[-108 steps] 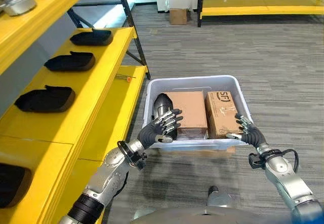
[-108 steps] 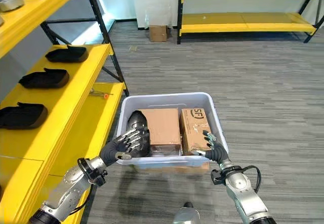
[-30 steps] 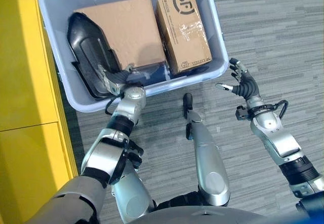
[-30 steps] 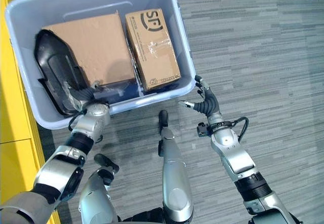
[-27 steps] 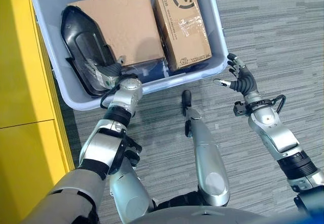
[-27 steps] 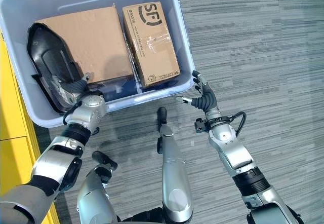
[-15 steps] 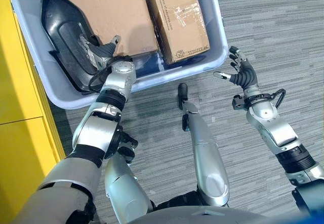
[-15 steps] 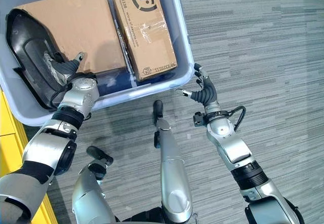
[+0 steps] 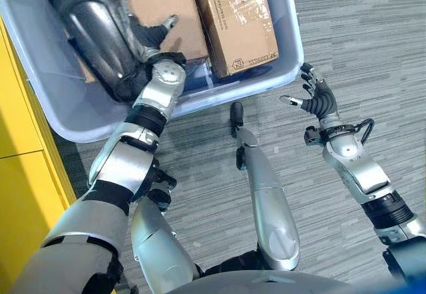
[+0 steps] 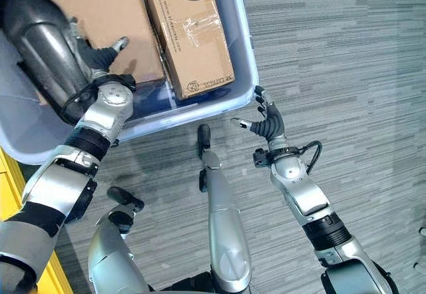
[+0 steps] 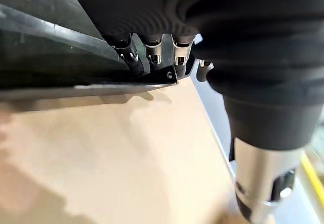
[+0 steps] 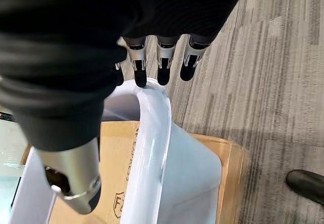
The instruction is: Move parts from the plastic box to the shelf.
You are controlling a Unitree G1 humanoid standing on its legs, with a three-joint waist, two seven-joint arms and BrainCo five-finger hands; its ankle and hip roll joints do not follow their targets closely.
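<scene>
From the head, the left hand [image 9: 148, 38] is inside the pale blue plastic box [image 9: 279, 74], which stands on the grey floor [image 10: 346, 61], and it is open against a long black part [image 9: 93, 24] tilted up against the box's left side, beside a large cardboard box [image 9: 163, 4]. A narrower cardboard box [image 10: 190, 34] sealed with clear tape lies to the right of that one. A strip of yellow shelf [image 9: 20, 174] runs along the left edge of the left eye view. The left wrist view adds what the head views hide: the open fingers [image 11: 152, 49] are against the thin edge of the black part [image 11: 61, 57], with the thumb apart from them, above the brown cardboard surface [image 11: 111, 158]. The right hand [image 10: 268, 124] hovers just outside the box's near right corner, fingers spread and relaxed, holding nothing. In its own wrist view the fingertips [image 12: 162, 69] hang just above the box's rounded white rim [image 12: 152, 143], and whether they touch it cannot be told.
</scene>
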